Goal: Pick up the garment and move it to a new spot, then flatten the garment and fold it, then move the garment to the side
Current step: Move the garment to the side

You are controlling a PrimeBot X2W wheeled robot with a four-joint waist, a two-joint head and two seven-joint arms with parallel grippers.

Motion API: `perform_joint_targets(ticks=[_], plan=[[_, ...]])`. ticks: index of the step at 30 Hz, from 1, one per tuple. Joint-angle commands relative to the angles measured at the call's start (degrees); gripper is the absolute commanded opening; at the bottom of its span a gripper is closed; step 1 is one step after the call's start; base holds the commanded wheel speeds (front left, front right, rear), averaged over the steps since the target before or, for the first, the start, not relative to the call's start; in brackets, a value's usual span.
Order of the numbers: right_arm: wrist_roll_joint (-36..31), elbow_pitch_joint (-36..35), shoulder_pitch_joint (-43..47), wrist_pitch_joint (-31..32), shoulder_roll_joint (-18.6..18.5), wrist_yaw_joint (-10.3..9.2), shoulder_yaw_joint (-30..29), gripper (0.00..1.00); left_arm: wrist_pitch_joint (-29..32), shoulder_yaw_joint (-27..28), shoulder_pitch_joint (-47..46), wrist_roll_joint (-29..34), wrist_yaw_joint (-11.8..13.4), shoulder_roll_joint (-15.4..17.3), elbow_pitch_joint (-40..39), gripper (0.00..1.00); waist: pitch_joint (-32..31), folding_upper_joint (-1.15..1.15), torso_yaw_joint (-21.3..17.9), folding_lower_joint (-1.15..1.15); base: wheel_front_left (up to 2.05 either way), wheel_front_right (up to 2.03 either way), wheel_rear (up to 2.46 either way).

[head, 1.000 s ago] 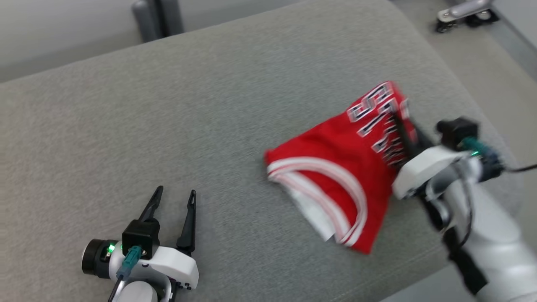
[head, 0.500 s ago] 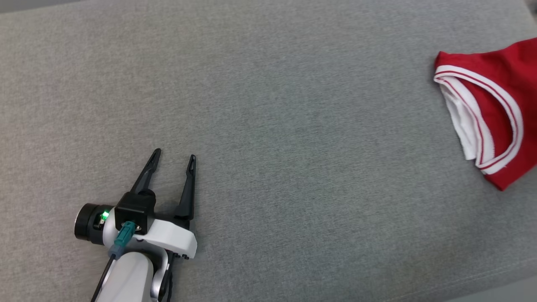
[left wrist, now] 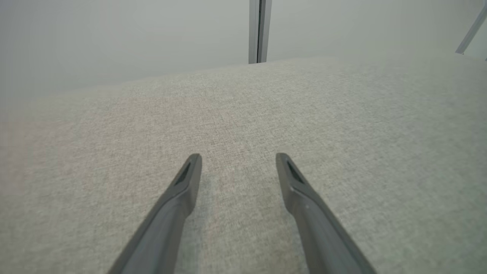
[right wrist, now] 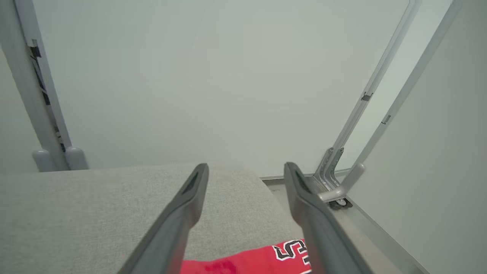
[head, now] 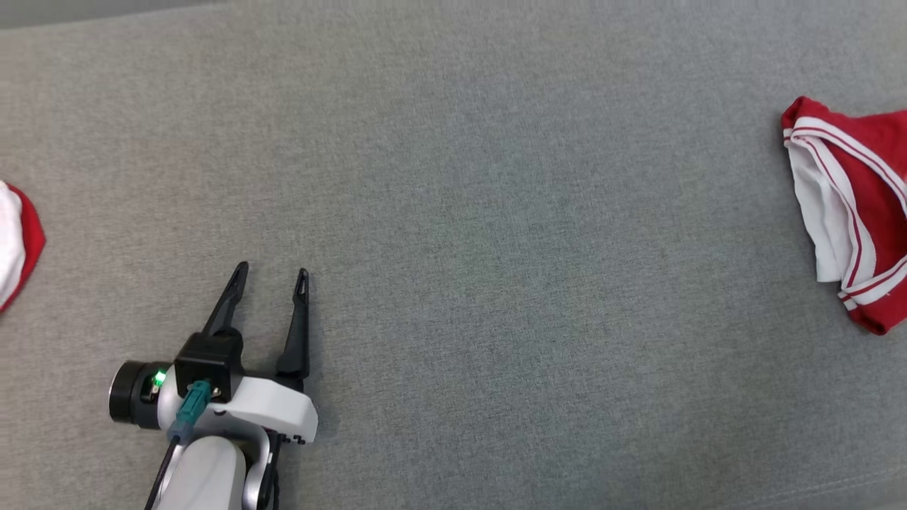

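The folded red garment [head: 861,198] is being shown at the right edge of the head view. It is lying on the grey padded surface [head: 496,234], with its white-trimmed edges turned toward the frame centre and its long axis running from the upper to the lower part of the frame. The left tool [head: 273,268] is being held at the lower left of the same view, its two fingers spread wide with nothing between them. It is being positioned well apart from the garment, with the bare middle of the surface lying between. The right tool [right wrist: 246,165] is being shown in the right wrist view with its fingers likewise spread wide and gripping nothing. The lettered part of the garment is being seen at the bottom edge of that view, beneath the fingers and not between their tips. The right arm is therefore being judged the nearer one, and the garment is being taken to lie under and behind the right tool's tips rather than ahead of them. Any further handling is being expected to call for a downward, drawn-back reach by that arm. A second red-and-white cloth [head: 18,244] is being cut off by the left edge of the head view, near the left tool; what it is cannot be told.
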Motion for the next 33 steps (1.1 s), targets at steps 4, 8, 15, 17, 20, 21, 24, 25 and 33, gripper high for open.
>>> perform_joint_targets(ticks=[4,8,15,17,20,21,24,25,33], plan=[[5.0,-7.8,7.0,0.0,2.8,-0.02,4.3,1.0,0.0,0.6,1.5,-1.0,0.4,0.1,0.2,1.0,-3.9,0.0,1.7,0.0,0.0,0.0,0.0],[9.2,-14.6,14.9,0.0,4.7,-0.02,8.7,1.0,0.0,1.2,3.0,-1.7,0.5,-0.1,0.7,1.0,-7.2,0.0,3.1,0.0,0.0,0.0,0.0],[14.2,-20.5,27.6,0.0,8.1,-0.02,11.9,1.0,0.0,1.6,6.1,-2.1,0.9,-0.2,1.5,1.0,-12.5,0.0,5.6,0.0,0.0,0.0,0.0],[14.4,-20.7,30.4,0.0,9.0,-0.02,12.6,1.0,0.0,1.9,6.7,-2.2,0.8,-0.2,1.8,1.0,-13.7,0.0,6.2,0.0,0.0,0.0,0.0],[14.1,-20.7,34.2,0.0,9.9,-0.03,13.4,1.0,0.0,2.0,7.9,-2.5,1.0,-0.3,2.2,1.0,-15.5,0.0,7.1,0.0,0.0,0.0,0.0],[14.1,-20.8,35.2,0.0,10.3,-0.03,12.9,1.0,0.0,2.1,8.3,-2.6,1.1,-0.3,2.3,1.0,-16.1,0.0,7.4,0.0,0.0,0.0,0.0],[13.6,-20.7,38.3,0.0,11.4,-0.02,12.9,1.0,0.0,2.1,9.4,-3.3,1.5,-0.3,2.6,1.0,-17.9,0.0,8.0,0.0,0.0,0.0,0.0],[13.6,-20.6,39.2,0.0,11.7,-0.02,13.2,1.0,0.0,2.0,9.9,-3.4,1.5,-0.3,2.7,1.0,-18.5,0.0,8.1,0.0,0.0,0.0,0.0],[12.8,-21.2,42.3,0.0,12.3,-0.02,14.2,1.0,0.0,2.1,12.2,-4.3,2.4,-0.3,3.9,1.0,-22.2,0.0,8.6,0.0,0.0,0.0,0.0]])
